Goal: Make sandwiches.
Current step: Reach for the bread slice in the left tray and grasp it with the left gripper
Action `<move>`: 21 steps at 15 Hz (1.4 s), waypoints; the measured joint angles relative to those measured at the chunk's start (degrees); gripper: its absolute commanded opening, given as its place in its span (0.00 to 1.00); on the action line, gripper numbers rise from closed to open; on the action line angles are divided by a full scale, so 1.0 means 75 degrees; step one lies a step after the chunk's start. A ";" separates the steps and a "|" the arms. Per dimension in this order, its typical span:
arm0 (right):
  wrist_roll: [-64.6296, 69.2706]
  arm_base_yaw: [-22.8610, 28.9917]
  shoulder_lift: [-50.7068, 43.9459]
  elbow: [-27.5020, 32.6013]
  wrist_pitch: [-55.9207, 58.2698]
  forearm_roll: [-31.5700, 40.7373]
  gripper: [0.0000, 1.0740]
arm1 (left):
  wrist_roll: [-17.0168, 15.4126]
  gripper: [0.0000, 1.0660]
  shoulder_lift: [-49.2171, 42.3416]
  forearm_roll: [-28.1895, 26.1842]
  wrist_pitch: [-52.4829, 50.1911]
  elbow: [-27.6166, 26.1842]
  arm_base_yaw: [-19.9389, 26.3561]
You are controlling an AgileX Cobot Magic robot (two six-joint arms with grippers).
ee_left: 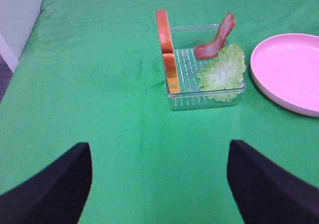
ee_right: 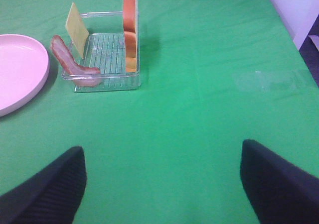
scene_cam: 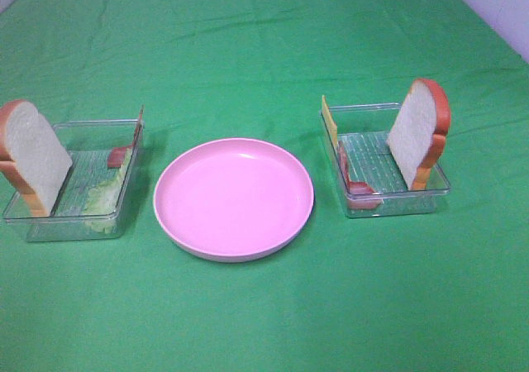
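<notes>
No sandwich is stacked; the parts lie in two clear trays. The left tray (scene_cam: 70,227) holds an upright bread slice (scene_cam: 33,153), pale lettuce (scene_cam: 107,194) and a bacon strip (scene_cam: 120,155); the left wrist view shows bread (ee_left: 167,50), bacon (ee_left: 217,37) and lettuce (ee_left: 223,72). The right tray (scene_cam: 397,205) holds an upright bread slice (scene_cam: 417,132), a yellow cheese square (scene_cam: 330,122) and bacon (scene_cam: 357,182); the right wrist view shows them too (ee_right: 130,30). My left gripper (ee_left: 159,184) and right gripper (ee_right: 162,184) are open, empty, well short of the trays, and out of the exterior view.
A pink round plate (scene_cam: 234,198) sits between the trays on the green cloth (scene_cam: 264,322); its edge shows in both wrist views (ee_left: 289,69) (ee_right: 20,69). The table edge runs along the far right (scene_cam: 496,25).
</notes>
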 measured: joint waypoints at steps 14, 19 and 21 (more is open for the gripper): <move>0.0000 0.0000 0.0000 0.0000 0.0000 0.0000 0.74 | 0.0000 0.68 0.0000 0.0000 0.0000 0.0000 0.0000; 0.0000 0.0000 0.0000 0.0000 0.0000 0.0000 0.74 | 0.0000 0.68 0.0000 0.0000 0.0000 0.0000 0.0000; 0.0000 0.0000 0.0000 0.0000 0.0000 0.0000 0.74 | 0.0000 0.68 0.0000 0.0000 0.0000 0.0000 0.0000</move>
